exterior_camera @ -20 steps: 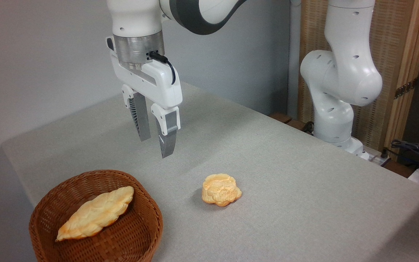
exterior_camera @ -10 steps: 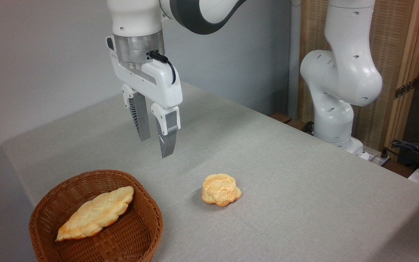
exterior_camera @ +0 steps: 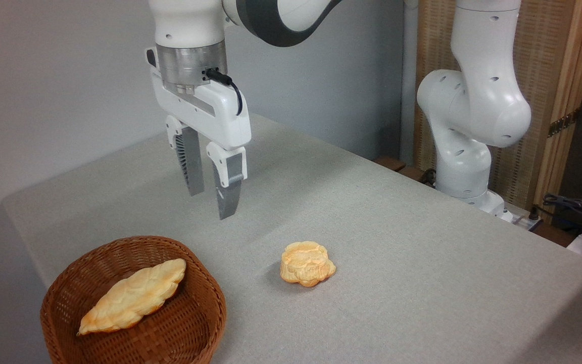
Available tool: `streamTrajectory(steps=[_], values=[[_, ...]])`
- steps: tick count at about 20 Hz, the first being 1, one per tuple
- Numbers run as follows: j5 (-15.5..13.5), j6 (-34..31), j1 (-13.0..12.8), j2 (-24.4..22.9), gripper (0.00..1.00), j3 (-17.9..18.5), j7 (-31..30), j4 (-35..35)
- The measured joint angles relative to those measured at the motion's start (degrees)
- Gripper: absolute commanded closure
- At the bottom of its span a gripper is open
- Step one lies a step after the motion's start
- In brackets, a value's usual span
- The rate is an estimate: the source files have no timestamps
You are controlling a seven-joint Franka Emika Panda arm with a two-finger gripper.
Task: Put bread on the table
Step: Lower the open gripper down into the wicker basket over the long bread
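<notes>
Bread (exterior_camera: 132, 297), lying in the basket (exterior_camera: 190, 328) at lower left, is judged light and crumbly; its middle should be gripped gently. The tool (exterior_camera: 211, 205) is held empty, fully parted, above the desk (exterior_camera: 422, 263).

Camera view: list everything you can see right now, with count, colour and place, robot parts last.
bread: one, golden-orange, long and leaf-shaped, lying in the basket at lower left.
basket: one, brown wicker, on the table's near left corner.
bun: one, golden-orange, round and flower-shaped, on the table right of the basket.
table: one, covered in light grey cloth, filling the middle of the view.
screen: one, wood and woven panel, behind the table at right.
cables: several, dark, at the far right edge.
arm: one, white, base standing past the table's right edge.
gripper: one, white with grey fingers, open and empty, hanging above the table behind the basket.
</notes>
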Motion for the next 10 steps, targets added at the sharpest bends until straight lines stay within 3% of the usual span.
streamTrajectory(steps=[4, 10], values=[[0.0, 6.72, 0.04, 0.84, 0.0, 0.03, 0.0, -0.01], [-0.73, 15.91, 0.06, 6.21, 0.0, 0.04, -0.47, -0.01]])
